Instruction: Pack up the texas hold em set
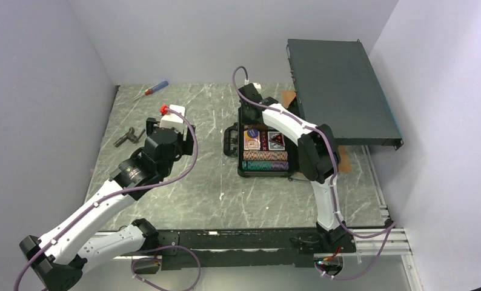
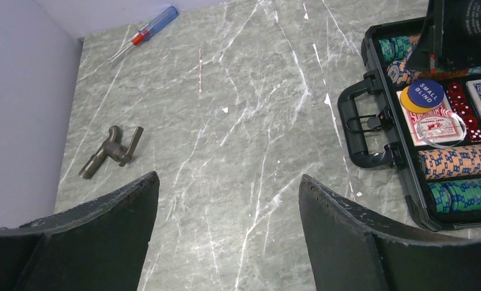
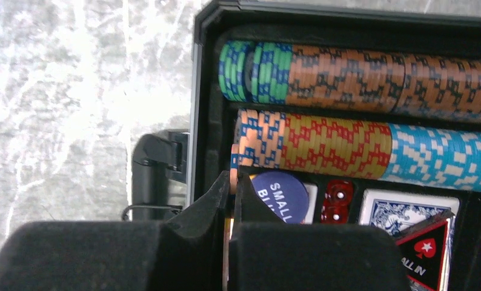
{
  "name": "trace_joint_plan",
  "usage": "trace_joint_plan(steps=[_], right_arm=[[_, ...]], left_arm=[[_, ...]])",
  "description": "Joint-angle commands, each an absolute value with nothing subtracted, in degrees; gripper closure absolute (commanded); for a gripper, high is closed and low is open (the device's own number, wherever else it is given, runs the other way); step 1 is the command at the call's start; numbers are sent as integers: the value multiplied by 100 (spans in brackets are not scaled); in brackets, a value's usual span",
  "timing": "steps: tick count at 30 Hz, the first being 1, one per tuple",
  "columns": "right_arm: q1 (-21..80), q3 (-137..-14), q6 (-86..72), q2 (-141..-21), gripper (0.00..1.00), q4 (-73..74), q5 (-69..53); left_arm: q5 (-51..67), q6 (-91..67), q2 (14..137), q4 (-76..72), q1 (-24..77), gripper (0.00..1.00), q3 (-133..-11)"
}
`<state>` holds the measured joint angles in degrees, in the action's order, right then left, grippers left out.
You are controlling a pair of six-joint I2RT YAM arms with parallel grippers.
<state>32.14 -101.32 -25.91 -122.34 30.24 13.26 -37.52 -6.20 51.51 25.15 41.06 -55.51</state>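
The texas hold em set's dark case (image 1: 241, 167) lies open at mid table, its black handle (image 1: 231, 140) to the left. It holds rows of striped chips (image 3: 347, 73), a blue "small blind" button (image 3: 283, 194), red dice (image 3: 338, 200) and a blue deck (image 3: 401, 215). My right gripper (image 3: 232, 176) is over the case's handle side, shut on a thin orange chip (image 3: 233, 159) held edge-on at the left end of the second chip row. My left gripper (image 2: 229, 182) is open and empty above bare table, left of the case (image 2: 415, 200).
A large flat dark rack box (image 1: 341, 91) sits at the back right beside the case. A red-and-blue screwdriver (image 1: 156, 88) lies at the back left. A small grey metal part (image 2: 111, 150) lies near the left wall.
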Motion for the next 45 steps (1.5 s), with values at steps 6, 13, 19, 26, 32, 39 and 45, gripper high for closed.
trace_joint_plan(steps=[6, 13, 19, 26, 32, 39, 45], right_arm=[[3250, -11092, -2616, -12651, 100, 3243, 1521], [3251, -11022, -2655, -12717, 94, 3227, 1516], [3262, -11266, -2489, -12836, 68, 3368, 1519], [3479, -11076, -2075, -12241, 49, 3684, 1863], [3925, -9768, -1659, -10822, 32, 3644, 1529], [4572, -7882, -1074, -8741, 12, 3521, 1121], [5117, -6244, -1425, -6898, 9, 3169, 1420]], left_arm=[[-3744, -738, 5168, 2539, 4104, 14, -5659], [-3696, -732, 5178, 2528, 4100, 14, -5657], [-3628, -738, 5192, 2525, 4102, 14, -5656], [-3642, -738, 5161, 2530, 4103, 13, -5651], [-3556, -771, 5135, 2549, 4099, 13, -5674], [-3439, -852, 5054, 2616, 4104, 13, -5707], [-3319, -935, 4852, 2619, 4091, 13, -5711]])
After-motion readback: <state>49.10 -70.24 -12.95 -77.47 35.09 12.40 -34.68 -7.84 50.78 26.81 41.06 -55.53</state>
